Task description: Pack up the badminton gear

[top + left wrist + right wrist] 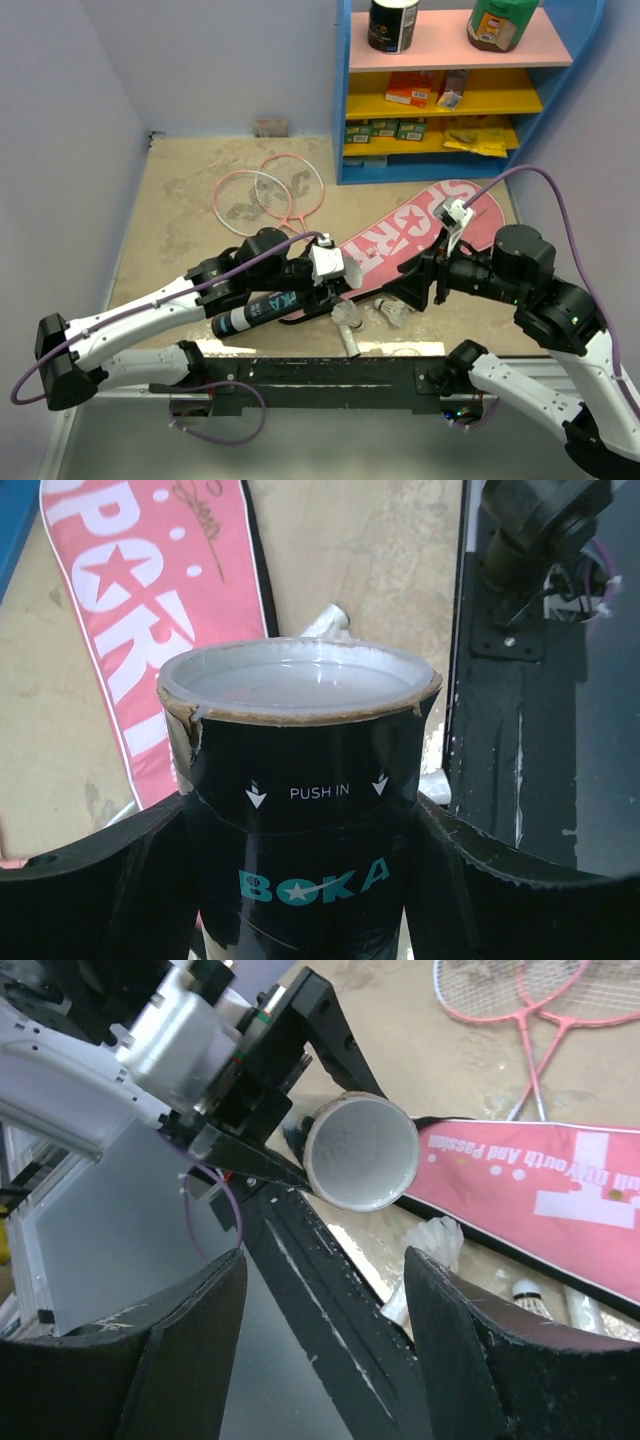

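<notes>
My left gripper is shut on the black shuttle tube, which is held off the floor with its white-capped end turned toward the right arm. Facing that end, my right gripper is open with nothing between its fingers. Two white shuttlecocks lie on the floor below, between the grippers. The pink "SPORT" bag lies flat behind them. Two pink rackets lie crossed at the back left.
A blue shelf unit with jars and boxes stands at the back right. The black base rail runs along the near edge, with a white racket handle lying beside it. Pale walls close the left and back.
</notes>
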`<state>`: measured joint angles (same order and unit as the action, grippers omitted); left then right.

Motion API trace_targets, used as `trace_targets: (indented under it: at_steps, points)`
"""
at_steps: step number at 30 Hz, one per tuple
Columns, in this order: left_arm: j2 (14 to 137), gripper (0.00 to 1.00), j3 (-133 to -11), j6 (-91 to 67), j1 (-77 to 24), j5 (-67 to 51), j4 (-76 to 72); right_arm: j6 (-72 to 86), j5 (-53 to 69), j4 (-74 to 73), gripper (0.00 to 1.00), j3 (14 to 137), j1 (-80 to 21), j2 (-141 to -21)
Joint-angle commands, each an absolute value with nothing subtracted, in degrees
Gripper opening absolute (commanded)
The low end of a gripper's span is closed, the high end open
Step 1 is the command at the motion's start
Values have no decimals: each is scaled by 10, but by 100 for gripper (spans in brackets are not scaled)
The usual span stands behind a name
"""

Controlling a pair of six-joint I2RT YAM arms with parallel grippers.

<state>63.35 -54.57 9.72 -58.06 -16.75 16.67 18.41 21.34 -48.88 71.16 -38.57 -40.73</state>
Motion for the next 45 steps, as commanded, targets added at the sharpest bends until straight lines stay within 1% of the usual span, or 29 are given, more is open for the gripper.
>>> trace_targets:
  at_steps: [1, 3, 9, 14, 19, 32, 39, 43, 45]
  points:
    - [585, 4, -510, 88, -584, -220, 61, 201, 288, -450, 66, 671, -386, -407]
    - [574, 4, -486, 71, -584, -229, 28, 214, 298, -426, 63, 658, -385, -407]
    - [579, 4, -459, 37, -591, -243, -23, 240, 339, -377, 63, 636, -385, -426]
    - [583, 4, -435, 19, -592, -243, -66, 250, 345, -353, 63, 628, -385, -437]
    - [591, 4, -422, 6, -593, -244, -101, 264, 359, -324, 59, 591, -386, -451]
    - [633, 3, -435, -14, -595, -219, -89, 276, 366, -293, 57, 565, -386, -463]
    - [641, 3, -435, -18, -595, -213, -84, 286, 370, -278, 49, 545, -387, -462]
    - [649, 3, -440, -19, -596, -208, -81, 288, 372, -272, 39, 536, -388, -467]
    - [650, 3, -441, -18, -597, -206, -81, 288, 371, -272, 36, 534, -387, -468]
